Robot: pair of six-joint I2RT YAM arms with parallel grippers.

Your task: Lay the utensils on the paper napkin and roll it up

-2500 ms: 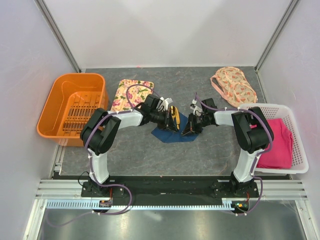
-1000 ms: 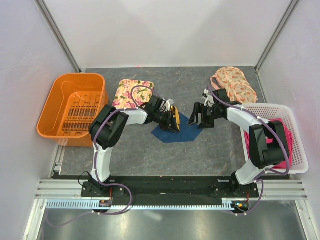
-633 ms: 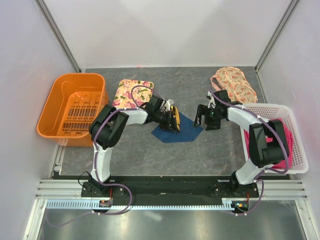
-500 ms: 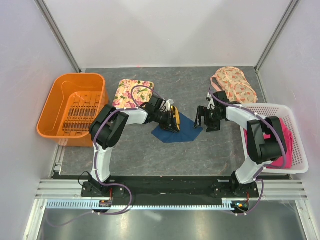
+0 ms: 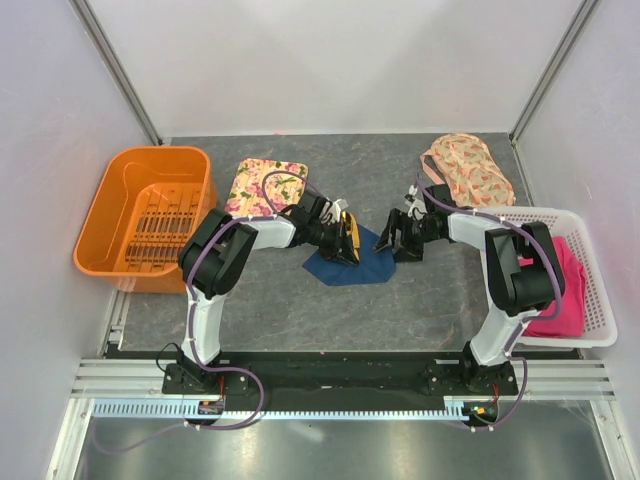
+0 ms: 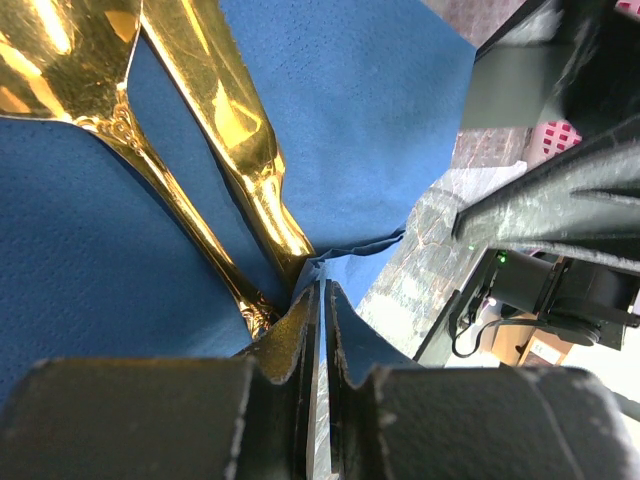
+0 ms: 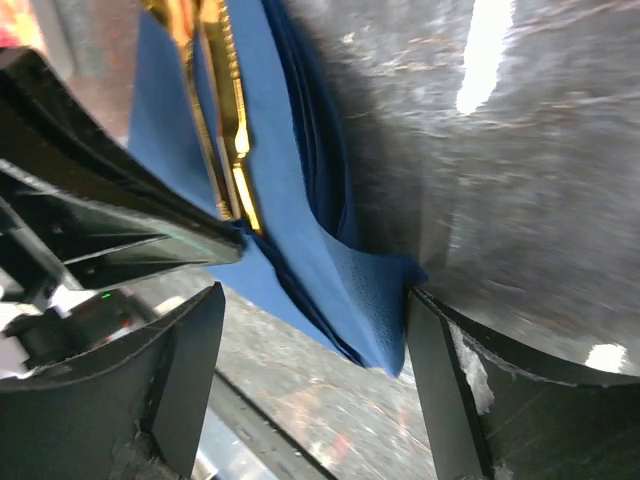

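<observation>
The navy paper napkin (image 5: 350, 268) lies mid-table, partly folded over the gold utensils (image 5: 347, 228). My left gripper (image 5: 352, 246) is shut on a lifted fold of the napkin (image 6: 330, 120), right beside the gold utensils' handles (image 6: 235, 120). My right gripper (image 5: 393, 243) stands open at the napkin's right corner. In the right wrist view that blue corner (image 7: 365, 290) hangs between the spread fingers (image 7: 185, 375) and touches the right-hand one. The utensils (image 7: 228, 110) show farther along the fold.
An orange basket (image 5: 110, 215) sits at the left with a floral tray (image 5: 262, 185) beside it. A floral cloth (image 5: 468, 170) lies at the back right. A white basket (image 5: 598, 325) holding a pink cloth (image 5: 560, 285) stands at the right edge.
My right gripper has swung back left to the napkin's right corner, so the corner now lies between its fingers. The left gripper has kept its hold without moving.
</observation>
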